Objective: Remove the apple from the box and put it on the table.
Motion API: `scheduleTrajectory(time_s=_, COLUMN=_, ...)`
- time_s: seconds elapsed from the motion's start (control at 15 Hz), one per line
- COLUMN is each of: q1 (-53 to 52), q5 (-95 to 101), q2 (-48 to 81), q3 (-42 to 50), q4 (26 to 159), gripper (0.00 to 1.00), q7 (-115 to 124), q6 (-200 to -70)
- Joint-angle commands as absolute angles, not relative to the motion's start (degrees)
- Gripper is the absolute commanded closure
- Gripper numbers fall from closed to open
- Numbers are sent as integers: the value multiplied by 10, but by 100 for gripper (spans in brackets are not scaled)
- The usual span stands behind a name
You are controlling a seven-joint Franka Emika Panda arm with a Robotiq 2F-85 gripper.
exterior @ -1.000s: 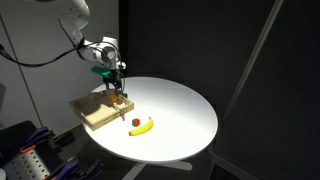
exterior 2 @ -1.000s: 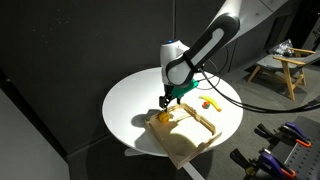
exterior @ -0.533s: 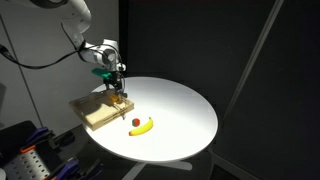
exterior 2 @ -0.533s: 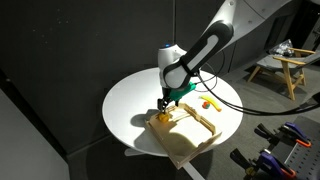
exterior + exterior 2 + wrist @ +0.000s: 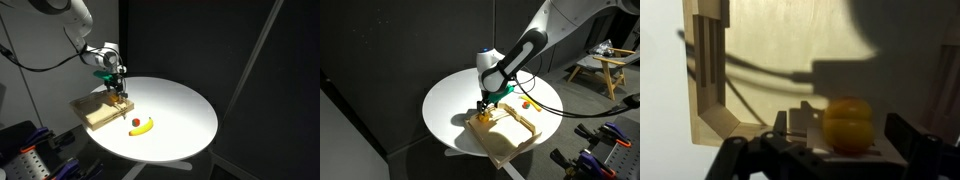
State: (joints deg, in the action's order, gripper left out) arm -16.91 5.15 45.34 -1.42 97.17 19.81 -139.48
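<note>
Your hand (image 5: 848, 140) has moved down toward the box (image 5: 770, 50), open over the apple (image 5: 847, 120) at lower centre; nothing gripped yet.

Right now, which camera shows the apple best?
Wrist view: the apple is large and clear, between the gripper fingers over the box. In both exterior views it's just a tiny orange speck under the gripper.

No text, label, brand, number or sign is showing legibly in any of the three views, whether on the robot arm, the wooden box or the table.
</note>
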Motion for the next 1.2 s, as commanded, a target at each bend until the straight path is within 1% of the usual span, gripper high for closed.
scheduleTrajectory(time_s=0.0, q1=-180, q5=50, q2=470, q3=-4, q4=943, gripper=0, q7=208, q6=-1377)
scheduleTrajectory(time_s=1.13, q1=-199, q5=47, q2=507, q3=8, q4=893, gripper=0, q7=247, q6=-1350)
